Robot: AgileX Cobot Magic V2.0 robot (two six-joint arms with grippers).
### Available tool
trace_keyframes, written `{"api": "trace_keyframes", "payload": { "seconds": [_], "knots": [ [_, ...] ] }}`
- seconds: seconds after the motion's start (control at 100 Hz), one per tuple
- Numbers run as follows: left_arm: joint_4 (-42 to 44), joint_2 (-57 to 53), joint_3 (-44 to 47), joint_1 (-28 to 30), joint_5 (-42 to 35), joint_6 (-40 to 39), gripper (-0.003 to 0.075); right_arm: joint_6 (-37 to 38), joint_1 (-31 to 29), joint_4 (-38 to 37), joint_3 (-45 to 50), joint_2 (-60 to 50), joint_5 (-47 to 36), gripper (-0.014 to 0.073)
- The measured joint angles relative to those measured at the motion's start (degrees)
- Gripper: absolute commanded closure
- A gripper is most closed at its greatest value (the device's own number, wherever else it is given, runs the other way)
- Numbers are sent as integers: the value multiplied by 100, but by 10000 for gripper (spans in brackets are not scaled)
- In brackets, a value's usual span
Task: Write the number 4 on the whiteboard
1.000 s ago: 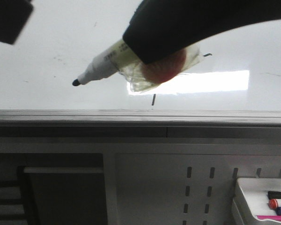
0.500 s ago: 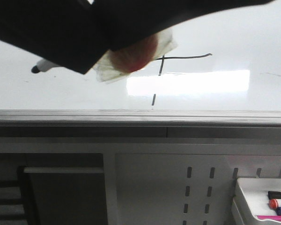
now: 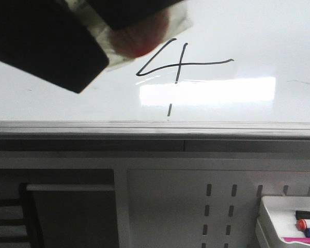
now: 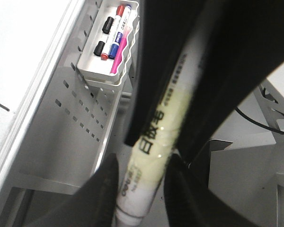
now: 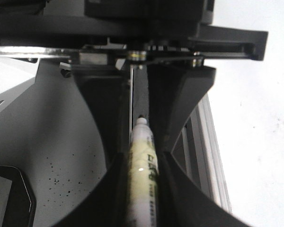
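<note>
Grey perforated metal panel (image 3: pixel 196 206) sits nearest in front view, w/ a small white tray (image 3: pixel 271 217) of markers at its lower right corner. Above it runs the grey metal edge of the whiteboard (image 3: pixel 279 41), glossy white w/ a bright rectangular glare. Number 4 (image 3: pixel 178 64) is drawn in thin black lines, approx mid-board: slanted stroke, long horizontal bar running right, vertical line crossing the bar and dropping into the glare, top left open. Dark gripper bulk w/ yellowish tape and a reddish patch covers the board's upper left, just beside the 4's slant. Left gripper (image 4: pixel 144 189) has its jaws closed round a white marker (image 4: pixel 154 156) w/ yellow tape. Right gripper (image 5: pixel 142 156) likewise pinches a taped marker (image 5: pixel 143 184) btwn its fingers.
</note>
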Motion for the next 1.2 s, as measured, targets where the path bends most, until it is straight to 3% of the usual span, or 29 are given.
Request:
{"api": "trace_keyframes", "payload": {
  "seconds": [0.29, 1.2],
  "knots": [
    [23, 13, 0, -13, 105, 144, 740, -11, 102, -57, 0, -26, 87, 658],
    [153, 260, 0, -26, 140, 198, 741, -23, 147, -174, 0, 58, 219, 659]
  ]
}}
